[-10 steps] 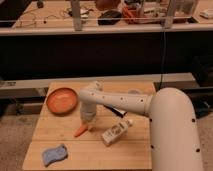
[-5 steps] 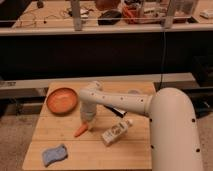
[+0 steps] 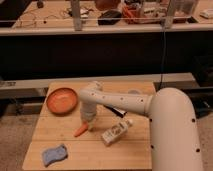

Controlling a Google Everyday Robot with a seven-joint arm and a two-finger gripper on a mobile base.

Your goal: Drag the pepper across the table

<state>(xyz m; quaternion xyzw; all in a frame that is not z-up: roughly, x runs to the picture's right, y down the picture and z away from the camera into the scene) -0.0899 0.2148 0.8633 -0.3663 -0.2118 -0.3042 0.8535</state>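
The pepper point(image 3: 80, 131) is a small orange piece lying on the wooden table point(image 3: 65, 137), just below and left of my gripper. My gripper point(image 3: 86, 123) points down at the end of the white arm point(image 3: 120, 101) and sits right at the pepper's upper right end, touching it or nearly so. The arm reaches in from the right over the table's middle. The gripper's body hides part of the pepper.
An orange bowl point(image 3: 62, 100) stands at the back left of the table. A white bottle point(image 3: 116, 132) lies on its side right of the gripper. A blue sponge point(image 3: 54, 154) lies at the front left. A dark counter runs behind the table.
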